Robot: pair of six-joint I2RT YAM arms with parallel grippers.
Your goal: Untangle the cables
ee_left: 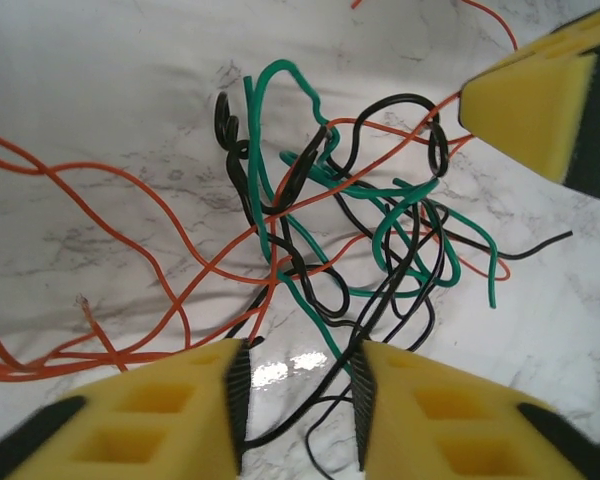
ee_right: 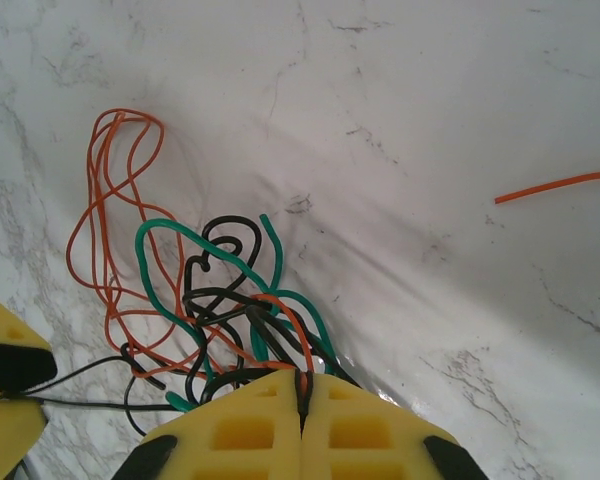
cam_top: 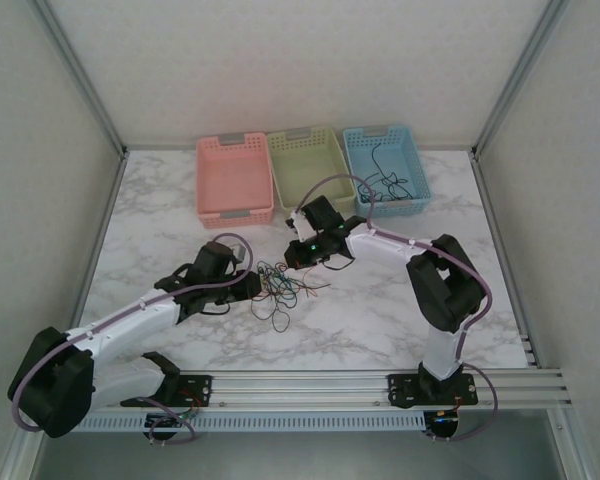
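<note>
My right gripper (ee_right: 302, 397) has its yellow foam fingers (ee_right: 242, 436) pressed together, pinching orange and black strands. My left gripper (ee_left: 298, 392) has its fingers (ee_left: 175, 420) slightly apart, with strands running through the gap. The thin orange, green and black wire cables (cam_top: 280, 290) lie knotted on the white marble-patterned table (cam_top: 360, 320). They look light, limp and springy, so I'd grip loose ends. Perforated plastic baskets, pink (cam_top: 234, 180), green (cam_top: 302, 165) and blue (cam_top: 384, 131), stand well behind.

item: robot lab test cell, tabletop bench.
a left arm (cam_top: 130, 320) and a right arm (cam_top: 440, 285) are sitting bolted to an aluminium rail (cam_top: 310, 385) at the edge of a marble-patterned table (cam_top: 160, 200); white panels (cam_top: 310, 60) in metal framing (cam_top: 80, 75) are closing it in on three sides; a pink basket (cam_top: 236, 213), a green basket (cam_top: 300, 134) and a blue basket (cam_top: 380, 131) are standing in a row at the back.
</note>
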